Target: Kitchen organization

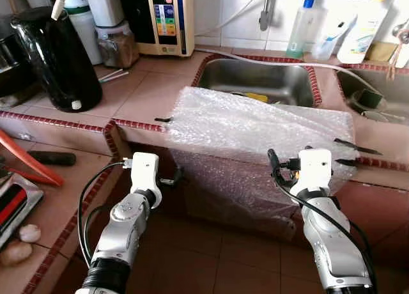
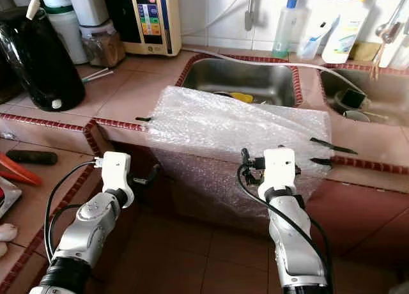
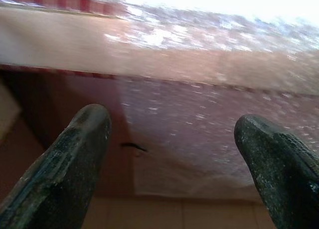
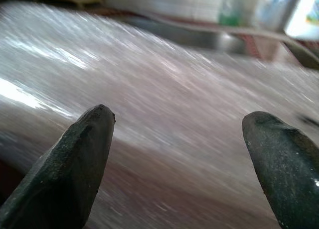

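Left end effector (image 3: 172,139) fingers spread, right end effector (image 4: 177,139) likewise

A: Where do the two eye views sit?

B: High on the head, looking forward and down over both arms at the counter (image 1: 147,92) and sink (image 1: 255,77). The right eye is set slightly to the side, so everything falls further left in its picture.

A: And the wrists?

B: The left wrist view looks along the left gripper (image 3: 174,144), fingers spread, from about counter height, close to the hanging edge of the bubble wrap (image 3: 199,139). The right wrist view looks along the right gripper (image 4: 179,154), fingers apart, very near the wrap's top, with bottles (image 4: 279,10) blurred behind.

A: What's shared?

B: All four views take in the bubble wrap.
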Robot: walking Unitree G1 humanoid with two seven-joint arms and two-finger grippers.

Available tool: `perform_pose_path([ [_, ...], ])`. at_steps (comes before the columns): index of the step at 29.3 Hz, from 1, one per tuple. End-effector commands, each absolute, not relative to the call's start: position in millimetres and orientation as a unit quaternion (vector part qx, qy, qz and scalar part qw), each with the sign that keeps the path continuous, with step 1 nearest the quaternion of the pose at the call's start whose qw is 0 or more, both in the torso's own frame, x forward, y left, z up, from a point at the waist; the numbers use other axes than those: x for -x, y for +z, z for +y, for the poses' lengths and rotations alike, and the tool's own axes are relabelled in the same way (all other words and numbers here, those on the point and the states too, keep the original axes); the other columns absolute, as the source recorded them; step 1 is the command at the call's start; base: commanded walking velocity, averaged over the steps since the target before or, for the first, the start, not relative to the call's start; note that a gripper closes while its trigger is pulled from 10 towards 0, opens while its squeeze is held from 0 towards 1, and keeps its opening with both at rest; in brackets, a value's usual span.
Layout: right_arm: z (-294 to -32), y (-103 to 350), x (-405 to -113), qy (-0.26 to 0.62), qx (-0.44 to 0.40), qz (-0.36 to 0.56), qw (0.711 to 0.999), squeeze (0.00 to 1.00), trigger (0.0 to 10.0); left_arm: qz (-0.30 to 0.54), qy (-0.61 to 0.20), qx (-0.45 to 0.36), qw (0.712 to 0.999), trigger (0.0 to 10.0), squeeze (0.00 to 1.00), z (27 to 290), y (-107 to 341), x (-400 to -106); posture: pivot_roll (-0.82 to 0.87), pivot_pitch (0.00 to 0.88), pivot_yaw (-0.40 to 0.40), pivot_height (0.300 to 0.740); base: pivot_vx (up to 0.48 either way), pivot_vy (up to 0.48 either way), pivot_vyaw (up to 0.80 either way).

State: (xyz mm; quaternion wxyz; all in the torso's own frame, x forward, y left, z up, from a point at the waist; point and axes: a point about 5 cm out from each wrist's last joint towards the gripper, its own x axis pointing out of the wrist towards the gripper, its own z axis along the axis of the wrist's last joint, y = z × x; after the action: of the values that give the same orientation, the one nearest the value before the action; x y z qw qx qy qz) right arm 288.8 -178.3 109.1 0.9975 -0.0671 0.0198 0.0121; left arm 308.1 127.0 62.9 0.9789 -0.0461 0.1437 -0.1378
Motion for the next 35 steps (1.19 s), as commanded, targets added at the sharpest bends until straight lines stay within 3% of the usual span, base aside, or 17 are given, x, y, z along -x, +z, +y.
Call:
perform_pose_path([
  [1,-182.7,107.5,-288.2,0.008,0.071,0.02,0.997,0.0,10.0,0.148,-0.151,0.036,0.977,10.0,0.0,123.4,60.6,-309.0,-0.05,0.0,0.046,0.74,0.0,-0.48,-0.46],
  [23,-188.7,95.5,-288.5,0.004,0.078,0.038,0.996,0.0,10.0,0.179,-0.141,0.032,0.973,10.0,0.0,132.8,45.6,-314.5,-0.06,0.0,0.046,0.74,0.0,-0.345,-0.61],
  [35,-197.4,85.2,-285.2,-0.004,0.087,0.054,0.995,0.0,10.0,0.206,-0.115,0.05,0.97,10.0,0.0,141.0,37.5,-321.6,-0.06,0.0,0.05,0.74,0.0,-0.104,0.0],
])
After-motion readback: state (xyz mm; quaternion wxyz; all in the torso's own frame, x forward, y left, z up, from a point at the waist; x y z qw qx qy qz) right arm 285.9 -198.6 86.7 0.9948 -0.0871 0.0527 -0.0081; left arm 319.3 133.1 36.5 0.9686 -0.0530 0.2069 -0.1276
